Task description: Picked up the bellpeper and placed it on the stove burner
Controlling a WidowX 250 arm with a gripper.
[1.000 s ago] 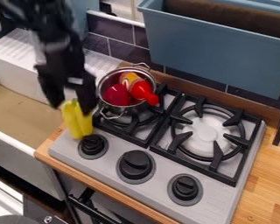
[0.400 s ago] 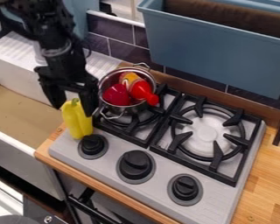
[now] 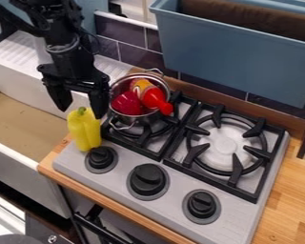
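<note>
Hugging the stove edge (image 3: 66,161), the pepper (image 3: 85,132) seems under the spread gripper (image 3: 82,113).

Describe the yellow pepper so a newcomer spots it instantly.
Start at the stove, then find its leftmost knob. The pepper stands just behind that knob, near the open gripper. It is tall and yellow with a green stem, unlike the red things in the pot.

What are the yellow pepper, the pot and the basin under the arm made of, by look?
Yellow pepper: probably molded plastic, smooth with a soft sheen, very even color; a real one isn't ruled out. Pot: metal, likely stainless steel, shiny rim and wire-like handles. Basin: white, smooth, thick-walled, maybe ceramic or plastic.
</note>
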